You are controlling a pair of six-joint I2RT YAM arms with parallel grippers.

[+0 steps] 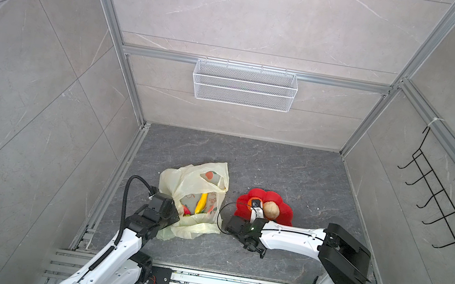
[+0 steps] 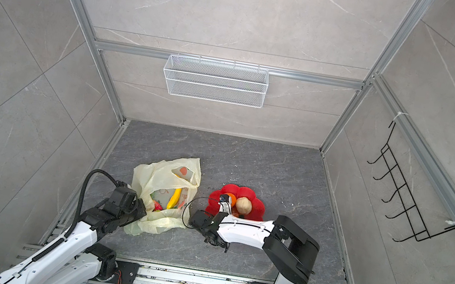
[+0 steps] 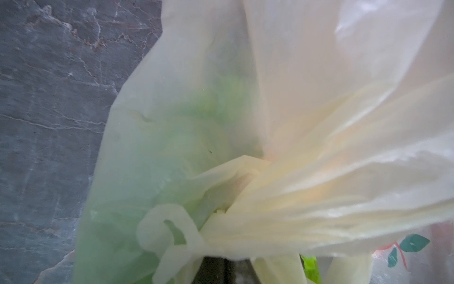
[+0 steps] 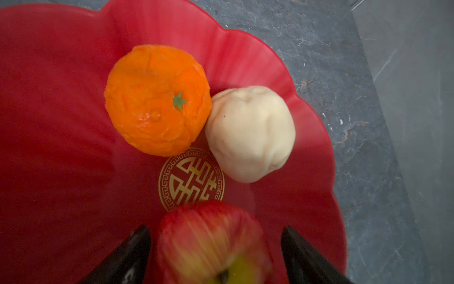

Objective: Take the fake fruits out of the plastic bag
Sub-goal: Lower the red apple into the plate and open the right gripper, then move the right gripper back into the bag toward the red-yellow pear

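Right pincer: hangs over the near part of the red flower-shaped plate, jaws apart, dark tapered fingers on either side of the red apple with a narrow gap on each flank. Apple blurred, streaked red over yellow, dark stem pit toward the camera; cannot tell whether resting on the plate.

Left pincer: sits at the near left edge of the plastic bag, clamped on a gathered bunch of its film, folds fanning out from the grip in the left wrist view.

Fruits out of the bag: orange, dimpled and creased, small green star-shaped calyx; beige peach, matt, faintly lobed. Both on the plate, touching each other, just beyond a round gold emblem. Partly hides the orange in both top views: right pincer.

Fruits in the bag: yellow banana, glossy and curved, lying in the open mouth; red strawberry just beside it, near the left pincer; green fruit, a pale blur through the film, kind not discernible.

Bag: thin, crinkled, translucent pale yellow, printed with orange fruit and teal leaves; left of the plate, apart from it.

Surroundings: dark grey stone-patterned tabletop; black cable looping between bag and plate; white wire-mesh basket on the back wall; black wire hook rack on the right wall.
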